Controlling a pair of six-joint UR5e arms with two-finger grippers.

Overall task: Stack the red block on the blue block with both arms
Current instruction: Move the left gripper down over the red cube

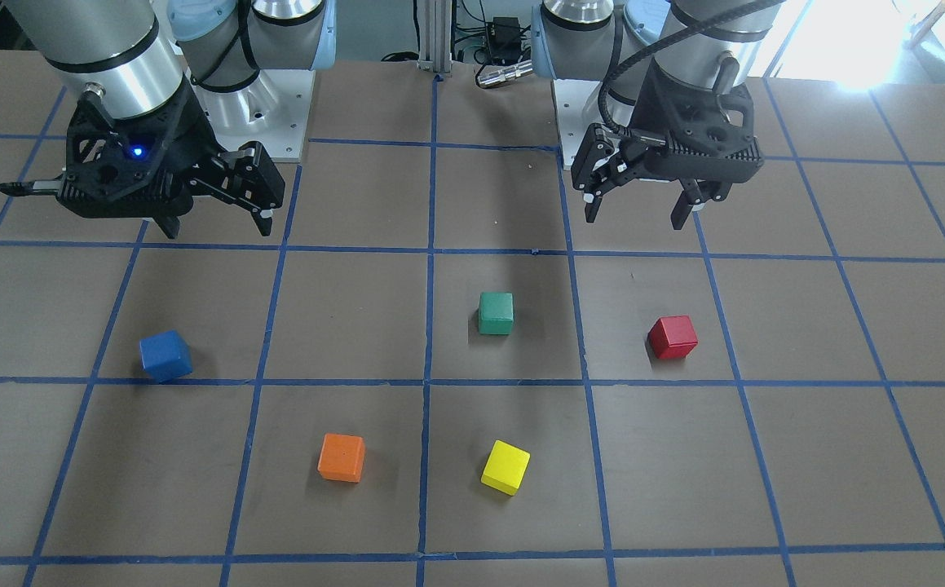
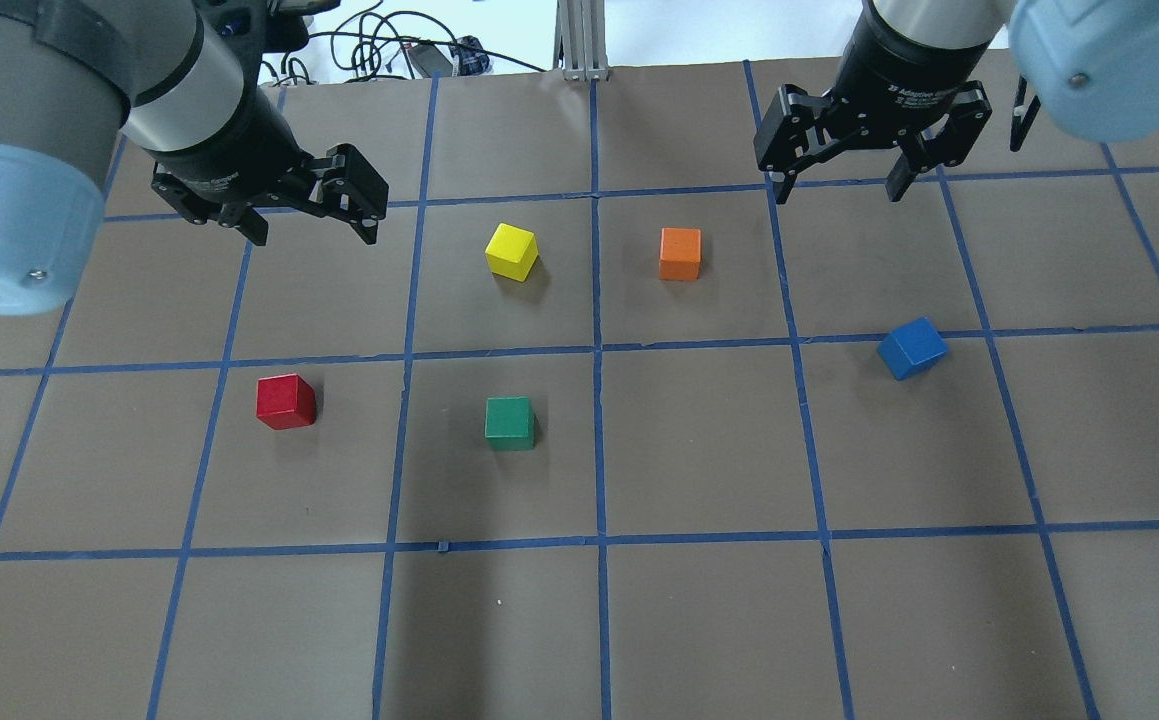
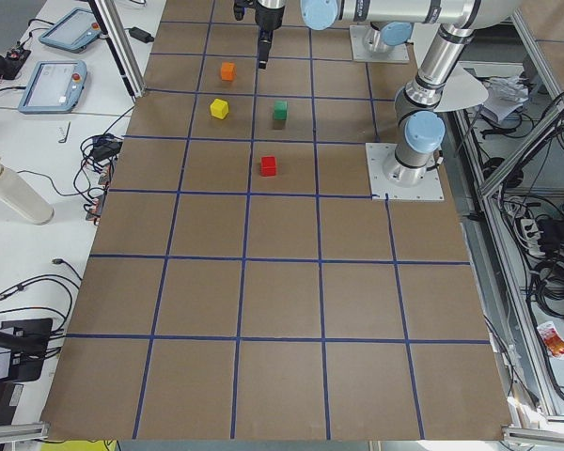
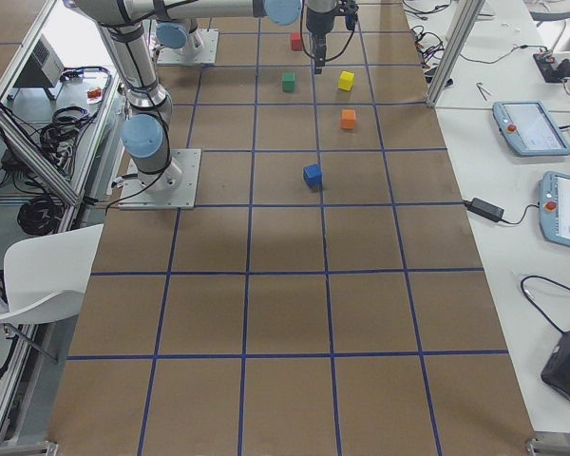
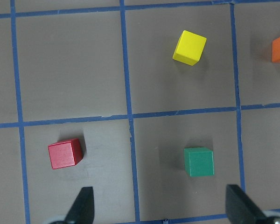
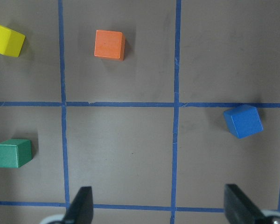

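1. Markings. The collar above the right gripper (image 2: 836, 192) carries white print. I can read the word "Adaptive" in the overhead view, and the rest is too small. The print on the left collar is illegible.

2. Left gripper (image 2: 314, 232). Its fingers (image 5: 84, 207) are spread wide with nothing between them. The red block (image 2: 286, 401) lies flat on the table (image 2: 699, 620) on the robot's left side, below the fingers and apart from them. In the left wrist view it sits ahead of the left-hand finger, outside the gap (the green block (image 2: 510, 423) is the one nearer the gap). The wrist points straight down, with the arm coming in from the left.

3. Right gripper. Its fingers (image 6: 83, 205) are likewise spread and empty, pointing down above the table. The blue block (image 2: 912, 348) lies on the robot's right side, turned at an angle to the blue tape grid and just beside a tape line. In the right wrist view it sits ahead of the right-hand finger, apart from it.

4. Surroundings. The yellow block (image 2: 512, 251) and orange block (image 2: 680, 253) lie farther out, between the two grippers. The red and blue blocks are well apart.
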